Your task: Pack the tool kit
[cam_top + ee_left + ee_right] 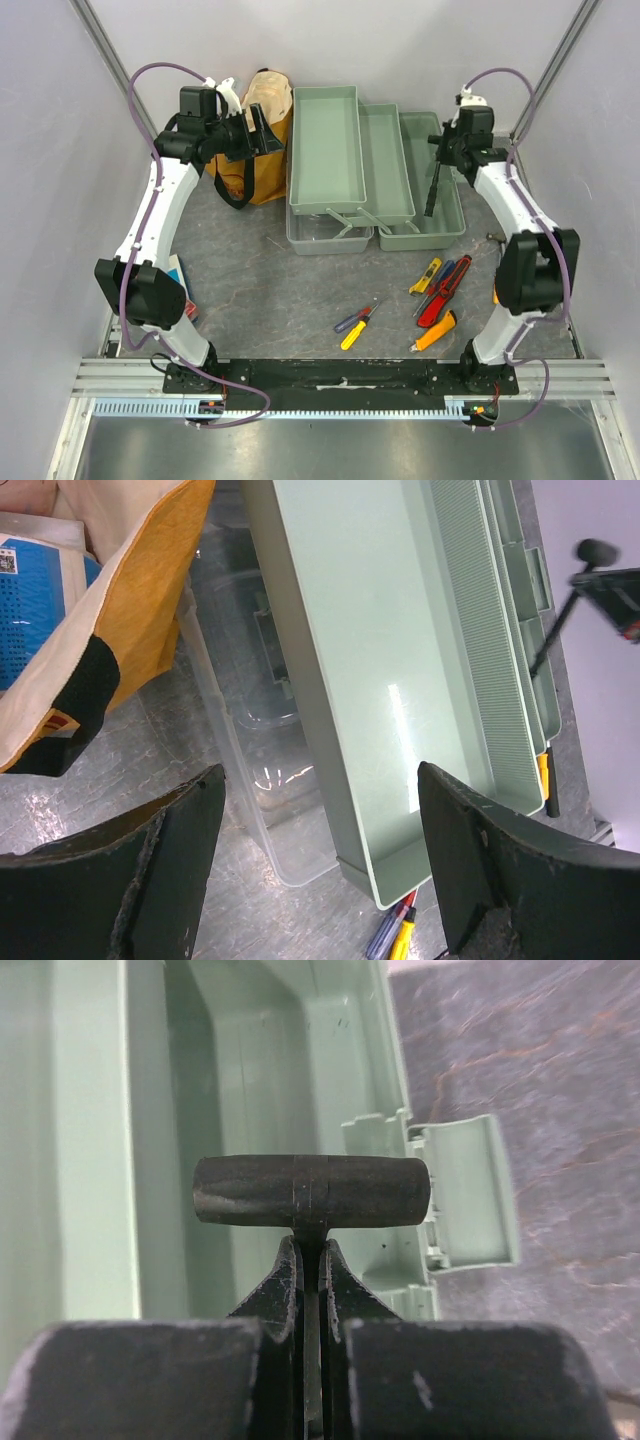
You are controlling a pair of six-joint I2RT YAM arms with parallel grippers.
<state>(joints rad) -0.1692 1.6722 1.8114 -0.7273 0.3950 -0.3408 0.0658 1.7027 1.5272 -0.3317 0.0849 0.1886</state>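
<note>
Right gripper: fingers together, clamped on the hammer shaft just under the black head, over the toolbox tray at 1 o'clock. Left gripper: fingers wide apart, holding nothing, above the clear lid at 11 o'clock, beside the yellow bag. The blue card in the bag has print too small to read. The loose screwdrivers lie on the table at 4–5 o'clock.
</note>
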